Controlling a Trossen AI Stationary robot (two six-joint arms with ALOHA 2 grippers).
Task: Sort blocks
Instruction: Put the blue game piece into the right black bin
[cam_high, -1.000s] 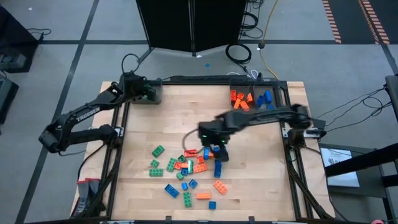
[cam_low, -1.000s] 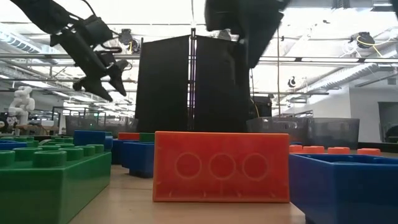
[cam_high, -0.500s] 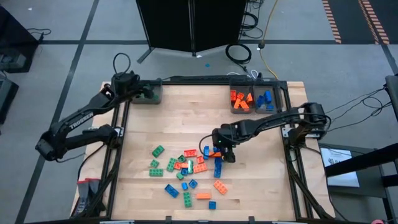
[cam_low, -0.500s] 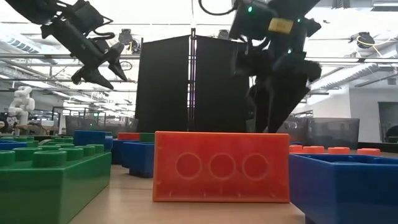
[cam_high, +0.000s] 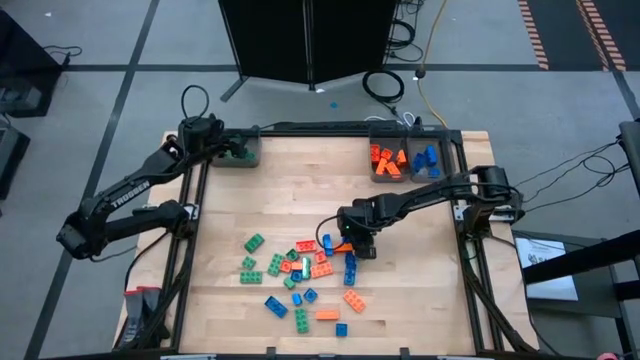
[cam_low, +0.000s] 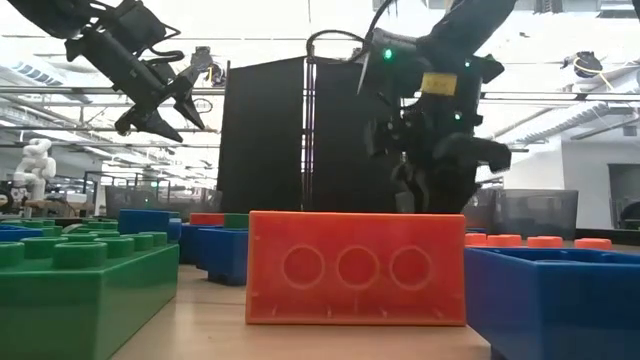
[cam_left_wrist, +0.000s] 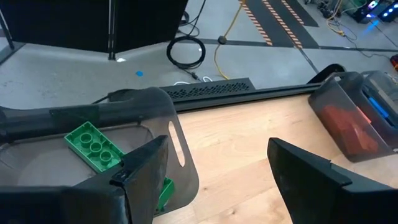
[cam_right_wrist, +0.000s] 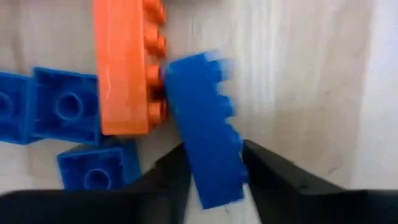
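A pile of green, orange and blue blocks (cam_high: 305, 275) lies on the wooden table's near middle. My right gripper (cam_high: 352, 243) points down at the pile's right side, shut on a blue block (cam_right_wrist: 208, 158). This block lies beside a long orange block (cam_right_wrist: 121, 68). In the low view the right gripper's (cam_low: 435, 195) fingertips are hidden behind a near orange block (cam_low: 355, 268). My left gripper (cam_left_wrist: 214, 180) hangs open above the far-left grey bin (cam_left_wrist: 158, 118), which holds a green block (cam_left_wrist: 93, 144). My right gripper pinches the blue block's near end (cam_right_wrist: 214, 180) between its two fingers, one on the smooth side, the other on the studded side. The fingers come from above, pointing down and lying across the block. The block's far end touches the orange block's studs (cam_right_wrist: 157, 81).
Two grey bins stand at the far right, one with orange blocks (cam_high: 387, 160) and one with blue blocks (cam_high: 428, 158). More blue blocks (cam_right_wrist: 62, 109) lie close beside the held one. Bare wood (cam_high: 290, 190) stretches between the pile and the bins.
My right gripper has come down from well above the table onto the pile's right side, and its fingers now reach down behind the near orange block in the low view. My left gripper has risen a little over the far-left bin.
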